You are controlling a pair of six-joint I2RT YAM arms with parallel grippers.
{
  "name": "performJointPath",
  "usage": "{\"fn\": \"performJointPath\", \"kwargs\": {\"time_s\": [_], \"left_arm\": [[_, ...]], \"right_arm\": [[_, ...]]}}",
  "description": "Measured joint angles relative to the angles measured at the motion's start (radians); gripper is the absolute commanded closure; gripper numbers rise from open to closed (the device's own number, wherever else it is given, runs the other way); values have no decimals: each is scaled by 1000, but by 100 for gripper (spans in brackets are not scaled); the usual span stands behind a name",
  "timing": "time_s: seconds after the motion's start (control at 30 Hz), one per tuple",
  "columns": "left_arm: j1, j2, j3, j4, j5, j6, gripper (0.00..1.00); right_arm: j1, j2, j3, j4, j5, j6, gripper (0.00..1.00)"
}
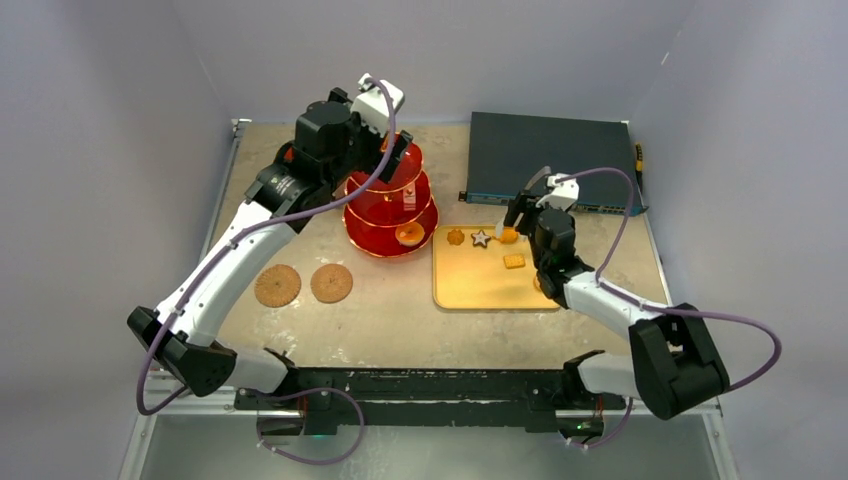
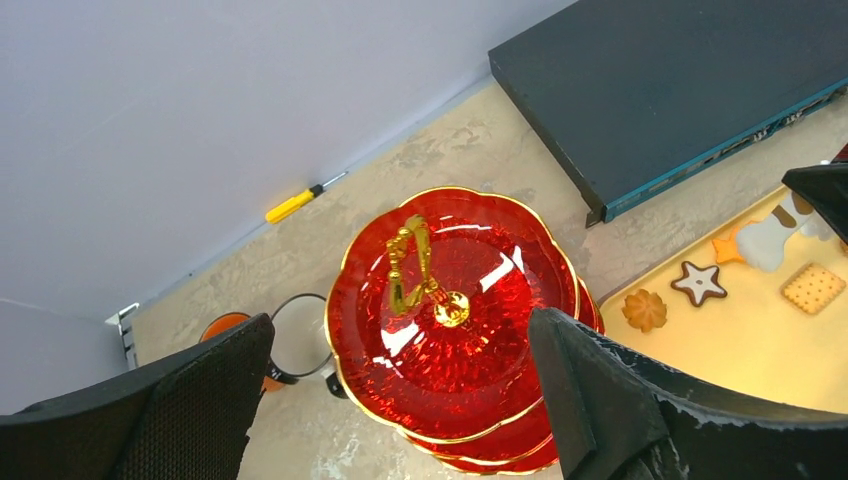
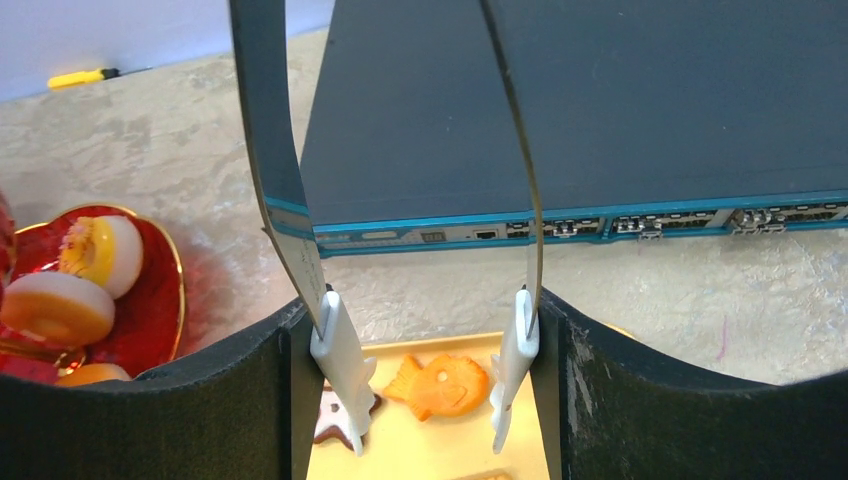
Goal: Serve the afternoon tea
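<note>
Beneath the left claw point(image 2: 400, 325), whose fingers are spread and hold nothing, stands the red three-tier stand point(image 2: 470, 370), its gold handle point(image 2: 410, 265) midway between the fingers. Past the left finger, an orange mug point(image 2: 225, 325) and a white mug point(image 2: 300, 340) sit side by side on the counter point(image 2: 470, 150).

Right claw point(image 3: 422, 315): pressed onto tongs point(image 3: 338, 365), whose white tips are apart, flanking a fish-shaped cookie point(image 3: 440, 385) on the yellow tray point(image 3: 430, 450). Star cookie point(image 3: 335, 415) just left of it. Dark electronics box point(image 3: 600, 100) ahead.
</note>
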State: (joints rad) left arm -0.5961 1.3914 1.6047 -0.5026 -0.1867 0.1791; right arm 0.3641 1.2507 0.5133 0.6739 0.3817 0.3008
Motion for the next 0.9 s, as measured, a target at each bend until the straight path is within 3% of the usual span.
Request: {"fn": "performJointPath", "kwargs": {"time_s": [0.6,0.9], "left_arm": [[5,-42,47,-98,-55,-3,1],[6,-64,47,-99,-57,0,1]], "right_arm": [[4,204,19,140,39,-27,34],[10,229,27,164,38,-33,55]]}}
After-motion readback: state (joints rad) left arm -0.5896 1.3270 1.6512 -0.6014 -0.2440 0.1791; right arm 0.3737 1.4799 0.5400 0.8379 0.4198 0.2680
